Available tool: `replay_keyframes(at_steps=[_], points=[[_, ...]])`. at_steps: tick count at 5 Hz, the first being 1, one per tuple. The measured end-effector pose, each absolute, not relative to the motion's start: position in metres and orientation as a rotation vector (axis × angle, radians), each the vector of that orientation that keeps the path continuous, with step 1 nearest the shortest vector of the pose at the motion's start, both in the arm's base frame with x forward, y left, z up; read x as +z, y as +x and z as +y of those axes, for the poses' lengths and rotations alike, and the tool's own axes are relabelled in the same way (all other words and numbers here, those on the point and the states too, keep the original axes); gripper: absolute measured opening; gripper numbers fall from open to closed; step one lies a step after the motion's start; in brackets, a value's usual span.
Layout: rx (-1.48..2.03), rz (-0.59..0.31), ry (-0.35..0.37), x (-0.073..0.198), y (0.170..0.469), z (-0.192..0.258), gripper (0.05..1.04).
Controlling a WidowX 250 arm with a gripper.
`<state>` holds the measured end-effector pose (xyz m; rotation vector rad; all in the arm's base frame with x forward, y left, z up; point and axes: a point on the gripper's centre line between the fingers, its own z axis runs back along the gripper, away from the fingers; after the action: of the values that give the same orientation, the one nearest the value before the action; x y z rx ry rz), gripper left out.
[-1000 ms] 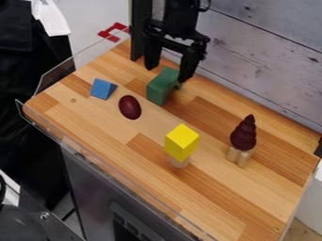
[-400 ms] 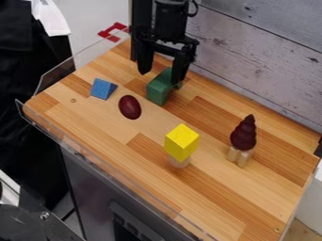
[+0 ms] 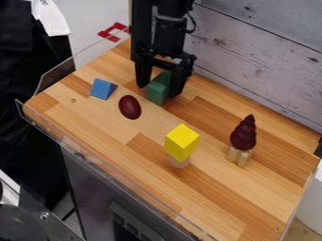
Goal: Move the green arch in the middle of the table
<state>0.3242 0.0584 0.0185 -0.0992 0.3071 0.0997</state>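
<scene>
- Camera view: my gripper (image 3: 158, 90) hangs over the far part of the table (image 3: 100, 129), fingers spread.
- Green arch (image 3: 156, 93) sits between them on the tabletop, wall side; I can't tell if either finger touches it.
- Blue wedge (image 3: 102, 89) and dark red egg (image 3: 129, 107) near the arch, apart from it.
- Yellow block (image 3: 181, 141) upright on a pale wooden piece (image 3: 179, 162).
- Dark red swirled cone (image 3: 243, 134) upright on pale wooden legs (image 3: 239, 156).
</scene>
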Motion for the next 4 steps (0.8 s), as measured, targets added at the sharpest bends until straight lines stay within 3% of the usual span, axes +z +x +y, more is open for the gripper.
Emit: replay_keyframes(at_steps=[1,2,3,4], points=[[0.117,0.313,-0.121,0.0121,0.3241,0.0576,0.971],[0.122,0.312,-0.139,0.0074,0.3269,0.0558,0.699],[0.122,0.308,-0.138,0.0072,0.3277,0.0555,0.604],[0.119,0.286,-0.105,0.0154,0.3281,0.0496,0.604]])
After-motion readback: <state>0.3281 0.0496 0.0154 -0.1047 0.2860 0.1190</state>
